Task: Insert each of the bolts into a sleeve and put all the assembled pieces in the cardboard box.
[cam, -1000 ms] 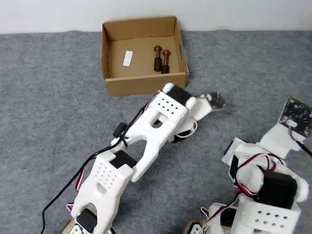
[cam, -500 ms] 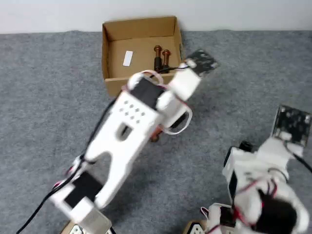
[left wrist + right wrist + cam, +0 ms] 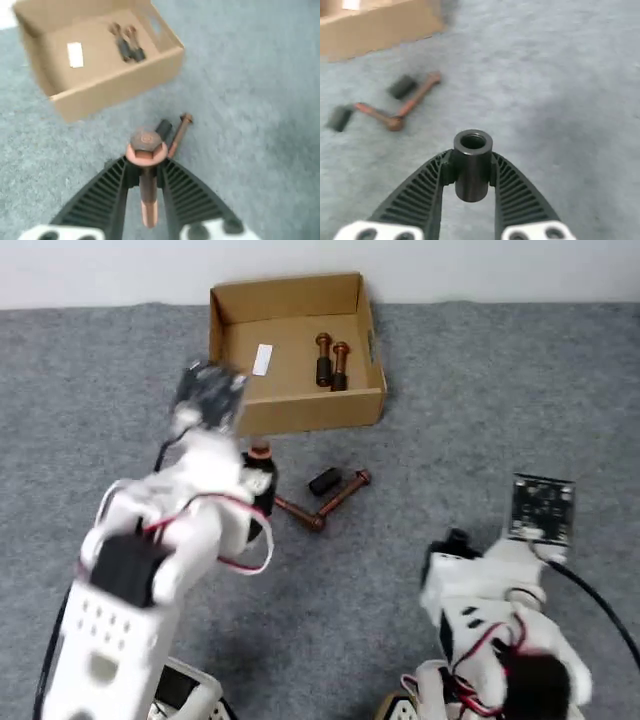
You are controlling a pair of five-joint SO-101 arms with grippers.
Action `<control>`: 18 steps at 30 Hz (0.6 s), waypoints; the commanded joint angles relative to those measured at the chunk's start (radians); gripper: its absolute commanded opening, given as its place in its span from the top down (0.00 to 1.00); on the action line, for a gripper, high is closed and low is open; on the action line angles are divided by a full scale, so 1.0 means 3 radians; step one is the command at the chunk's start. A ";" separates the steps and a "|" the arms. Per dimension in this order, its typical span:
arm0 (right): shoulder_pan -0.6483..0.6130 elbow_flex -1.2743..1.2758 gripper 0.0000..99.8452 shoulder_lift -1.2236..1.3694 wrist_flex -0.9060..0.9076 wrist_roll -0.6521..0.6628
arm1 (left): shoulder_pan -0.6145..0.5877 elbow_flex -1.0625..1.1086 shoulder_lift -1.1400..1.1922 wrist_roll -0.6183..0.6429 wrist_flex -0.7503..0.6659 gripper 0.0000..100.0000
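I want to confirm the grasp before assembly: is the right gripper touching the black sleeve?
Touching. The right wrist view shows the sleeve standing upright in the right gripper, with both fingers pressed against its sides and no gap.

You had the jaws clamped on the shank of a copper bolt [image 3: 146,145], with its hex head standing just past their tips. Beyond it on the grey surface [image 3: 255,100], a black sleeve [image 3: 162,128] and a loose bolt [image 3: 178,136] lay just beside each other, near the front wall of the cardboard box [image 3: 115,90]. Inside the box you had two assembled pieces [image 3: 127,42] side by side and a small white label [image 3: 75,54] apart from them.
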 commanded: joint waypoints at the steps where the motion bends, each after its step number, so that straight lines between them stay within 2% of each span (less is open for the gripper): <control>1: -0.0437 0.0164 0.99 -0.0166 -0.0274 -0.0261 | -0.0066 0.0519 -0.0721 0.0051 -0.0486 1.00; 6: -0.0806 0.0445 0.99 -0.0483 -0.0509 -0.0317 | -0.0061 0.1128 -0.1458 0.0046 -0.0818 1.00; 11: -0.1097 0.0788 0.99 -0.0872 -0.0708 -0.0302 | -0.0051 0.1491 -0.1959 0.0092 -0.0946 1.00; 18: -0.1767 0.1181 0.99 -0.1128 -0.0954 -0.0046 | -0.0031 0.1603 -0.2291 0.0624 -0.0951 1.00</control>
